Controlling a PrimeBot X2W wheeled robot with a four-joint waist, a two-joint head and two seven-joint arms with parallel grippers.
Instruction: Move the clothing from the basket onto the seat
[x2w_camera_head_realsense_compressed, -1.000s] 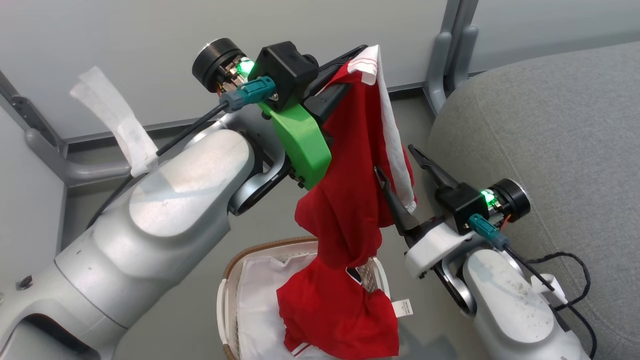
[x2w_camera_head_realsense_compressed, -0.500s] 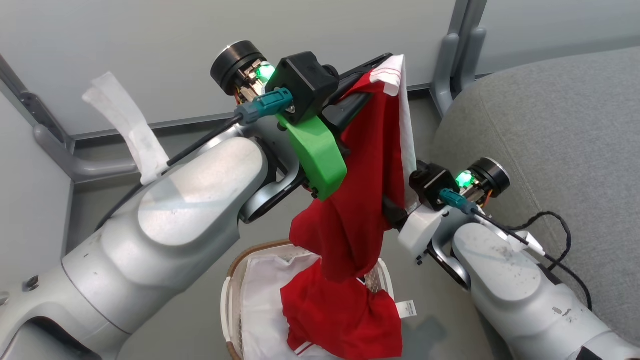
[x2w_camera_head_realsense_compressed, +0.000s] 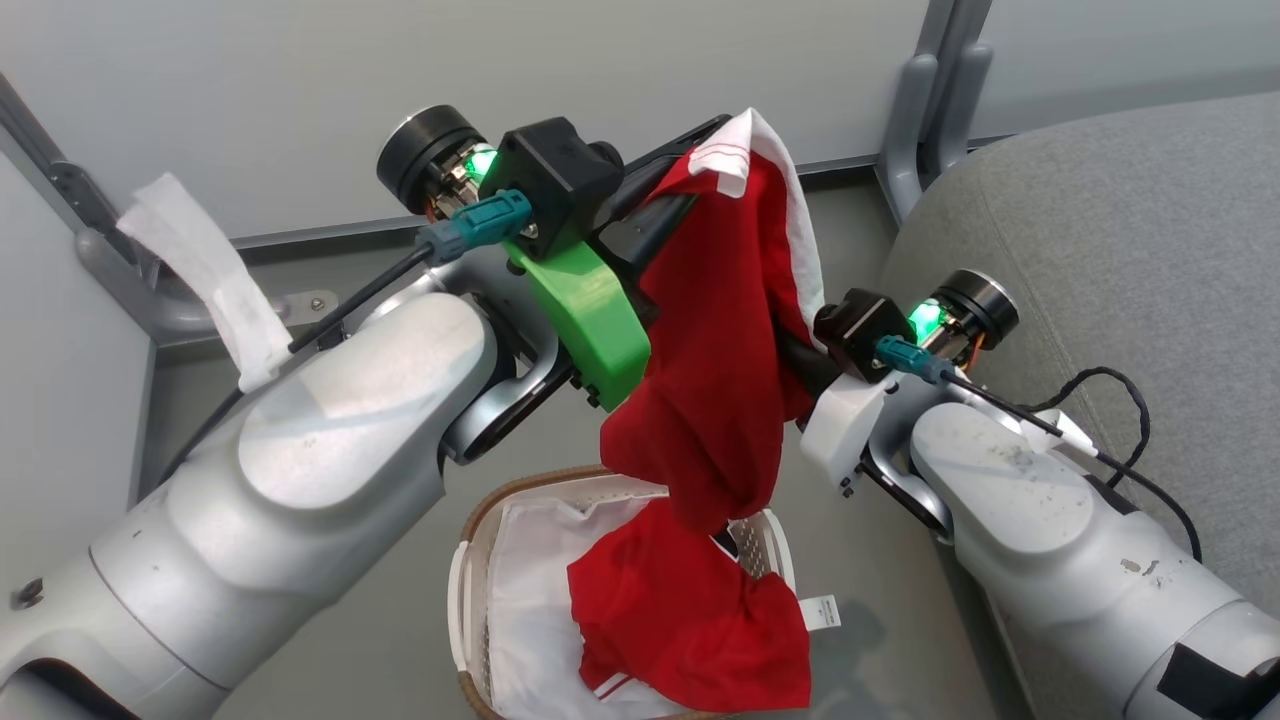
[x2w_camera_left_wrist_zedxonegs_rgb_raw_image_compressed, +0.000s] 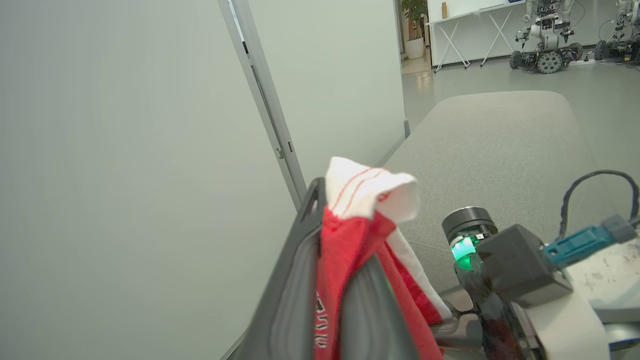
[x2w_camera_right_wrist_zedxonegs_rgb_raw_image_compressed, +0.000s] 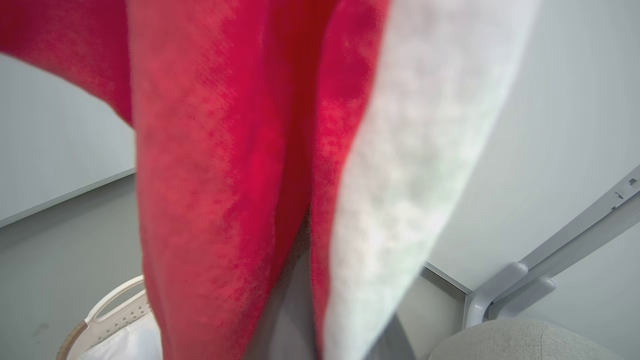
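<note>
The left hand (x2w_camera_head_realsense_compressed: 715, 140) was clamped on the white-trimmed top edge of a red jersey (x2w_camera_head_realsense_compressed: 720, 330), held high above the basket (x2w_camera_head_realsense_compressed: 480, 520). The right hand (x2w_camera_head_realsense_compressed: 795, 355) was closed in the hanging cloth halfway down, apparently pinching a fold, though the fabric hid its pads. Red folds lay in the basket and spilled over its near rim, a white tag (x2w_camera_head_realsense_compressed: 825, 612) dangling outside. I could not tell whether that red heap was the same garment or a second one. The main risk seemed to be the tail: swung toward the seat (x2w_camera_head_realsense_compressed: 1100, 220) too low, it could snag on the braided rim and drag or tip the light basket, or trail across the floor (x2w_camera_head_realsense_compressed: 400, 600). The thin cloth might also slide out of the right hand if the pinch caught little, leaving the jersey bunched under the left. A black cable (x2w_camera_head_realsense_compressed: 1120, 400) looped over the seat's edge could catch a fold on the way across. The seat was a broad grey cushion, bare and close on the right. The floor was smooth grey, and pale wall panels (x2w_camera_head_realsense_compressed: 250, 80) on grey posts (x2w_camera_head_realsense_compressed: 930, 100) closed the corner. Beyond the seat stood a folding table (x2w_camera_left_wrist_zedxonegs_rgb_raw_image_compressed: 465, 30) and other wheeled robots (x2w_camera_left_wrist_zedxonegs_rgb_raw_image_compressed: 545, 30).
</note>
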